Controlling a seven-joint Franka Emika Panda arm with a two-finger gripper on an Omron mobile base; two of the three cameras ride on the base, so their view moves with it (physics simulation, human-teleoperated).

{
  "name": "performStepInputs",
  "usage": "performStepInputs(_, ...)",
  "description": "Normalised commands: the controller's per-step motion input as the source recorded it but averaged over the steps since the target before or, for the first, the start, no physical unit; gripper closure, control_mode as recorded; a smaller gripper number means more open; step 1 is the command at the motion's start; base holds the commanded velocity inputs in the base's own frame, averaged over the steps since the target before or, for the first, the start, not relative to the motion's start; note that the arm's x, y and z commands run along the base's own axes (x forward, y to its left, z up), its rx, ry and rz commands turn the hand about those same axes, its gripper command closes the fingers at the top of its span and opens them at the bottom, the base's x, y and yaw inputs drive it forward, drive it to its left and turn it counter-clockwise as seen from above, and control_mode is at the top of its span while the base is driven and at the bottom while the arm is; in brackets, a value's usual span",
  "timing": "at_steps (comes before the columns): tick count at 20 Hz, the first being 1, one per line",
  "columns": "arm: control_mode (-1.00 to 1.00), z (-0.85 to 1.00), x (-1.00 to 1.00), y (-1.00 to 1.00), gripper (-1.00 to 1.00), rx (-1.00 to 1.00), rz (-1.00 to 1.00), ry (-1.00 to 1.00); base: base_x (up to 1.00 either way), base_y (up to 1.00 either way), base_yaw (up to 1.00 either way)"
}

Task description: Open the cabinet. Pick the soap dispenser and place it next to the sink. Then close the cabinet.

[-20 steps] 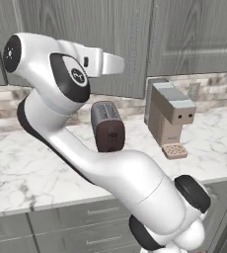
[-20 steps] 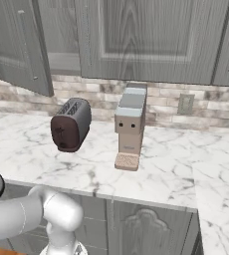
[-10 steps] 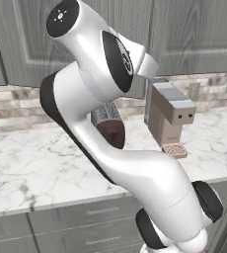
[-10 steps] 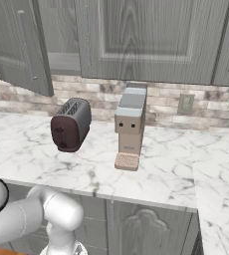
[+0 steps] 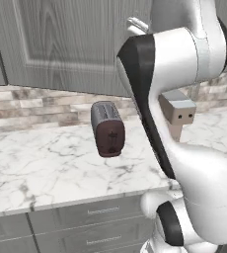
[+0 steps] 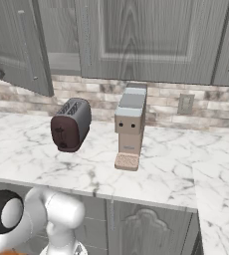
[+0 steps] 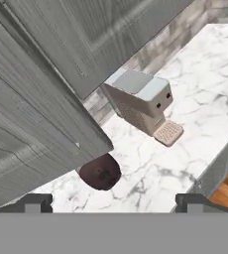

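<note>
Cabinet: wall unit above the counter's back edge; left door swung out, plain shelf behind it. Opening step judged done.
Soap dispenser: not made out; pick, placing by the sink and closing all remain.
Gripper: jaws wide, nothing between them, raised near the open door.
Counter: toaster mid-counter; coffee machine beside it, near the back edge.

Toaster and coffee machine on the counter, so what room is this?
Most likely a kitchen: a dark red toaster and a coffee machine stand on a marble counter, with grey cabinets above.
</note>
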Motion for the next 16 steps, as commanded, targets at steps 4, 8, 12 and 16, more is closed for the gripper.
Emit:
performStepInputs(4,-1.0,-0.15,-0.08,-0.47,-1.0,0.28,0.28,-0.21,0.0,0.0,0.0)
performStepInputs(8,-1.0,-0.08,0.04,-0.42,-1.0,0.27,0.26,-0.14,0.0,0.0,0.0)
performStepInputs(12,-1.0,-0.13,0.12,-0.36,-1.0,0.22,0.26,-0.18,0.0,0.0,0.0)
performStepInputs(16,-1.0,-0.11,0.21,-0.34,-1.0,0.24,0.25,-0.13,0.0,0.0,0.0)
